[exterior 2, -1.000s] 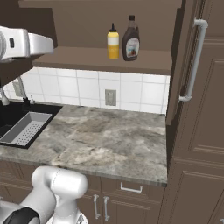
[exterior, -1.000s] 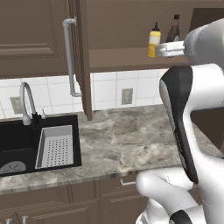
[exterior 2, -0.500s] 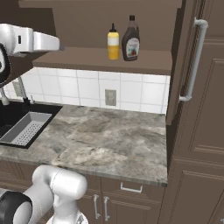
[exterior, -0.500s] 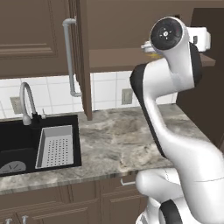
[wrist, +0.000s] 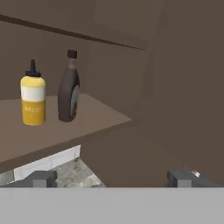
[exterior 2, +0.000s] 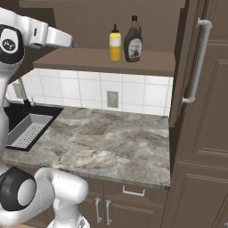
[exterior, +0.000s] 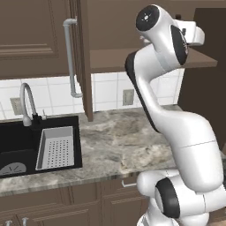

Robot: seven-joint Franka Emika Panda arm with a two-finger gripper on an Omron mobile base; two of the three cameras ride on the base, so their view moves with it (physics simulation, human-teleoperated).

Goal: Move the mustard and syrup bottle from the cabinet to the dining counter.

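Reaching toward the shelf bottles
Gripper spread wide, empty; mustard stands upright, ahead and to its left.

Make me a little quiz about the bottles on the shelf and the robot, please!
1. True or false: the mustard and the syrup bottle stand upright, side by side, in the cabinet.
2. Which bottle is taller? A) mustard B) syrup bottle
3. Fill in: the gripper holds ____; its jaws stand wide apart.

Key: 1 true; 2 B; 3 nothing.
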